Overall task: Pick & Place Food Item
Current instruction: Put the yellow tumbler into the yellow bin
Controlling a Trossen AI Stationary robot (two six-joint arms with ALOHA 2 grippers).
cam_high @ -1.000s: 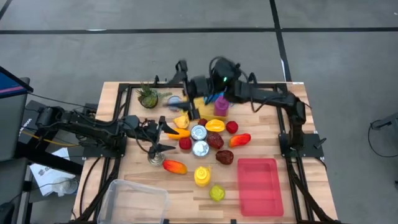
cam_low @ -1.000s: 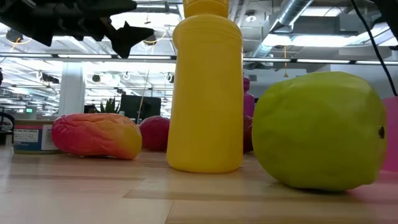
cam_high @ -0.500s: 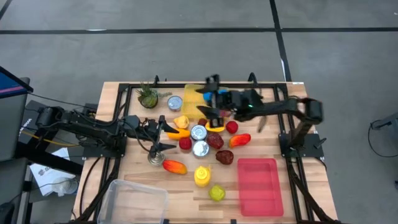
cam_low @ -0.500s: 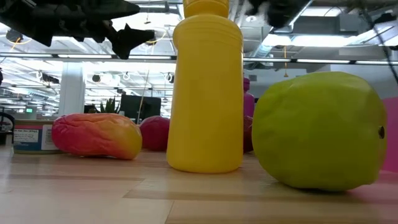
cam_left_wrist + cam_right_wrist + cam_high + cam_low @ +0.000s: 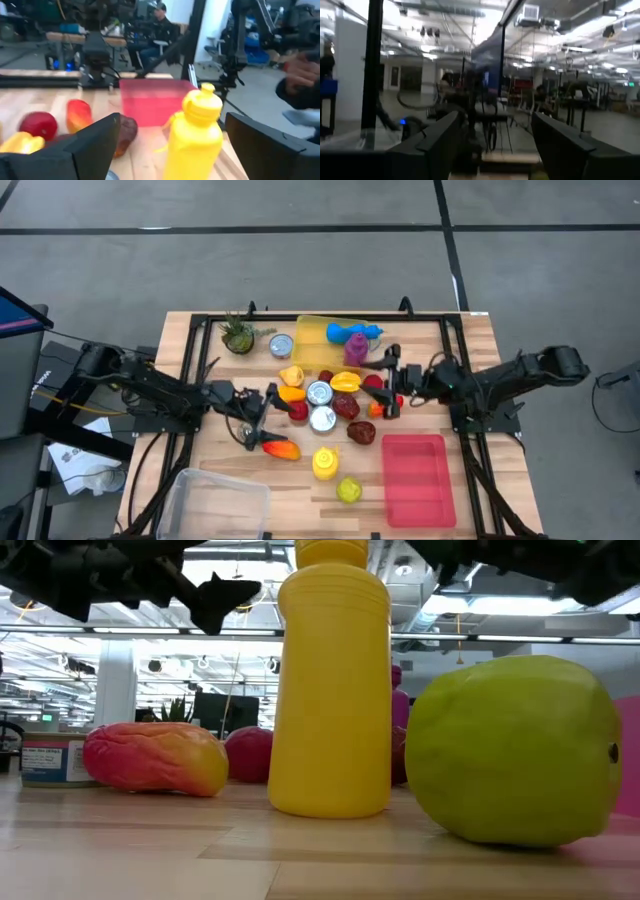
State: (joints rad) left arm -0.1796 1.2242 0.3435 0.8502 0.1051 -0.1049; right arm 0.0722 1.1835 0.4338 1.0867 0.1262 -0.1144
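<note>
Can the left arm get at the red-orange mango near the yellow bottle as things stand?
Probably yes. The left claw is open, well above the mango, with nothing between them; the yellow bottle stands clear on its far side.

Food is crowding the middle of the table (image 5: 190,330): the two cans (image 5: 320,406), a yellow bottle (image 5: 324,463) and a green apple (image 5: 348,491) are standing close together, leaving narrow gaps. The red bin (image 5: 412,478) and the clear tub (image 5: 215,502) are lying open-topped, with bare wood showing between them.

The bottle (image 5: 324,463) stands between the mango (image 5: 281,448) and the apple (image 5: 348,491).
</note>
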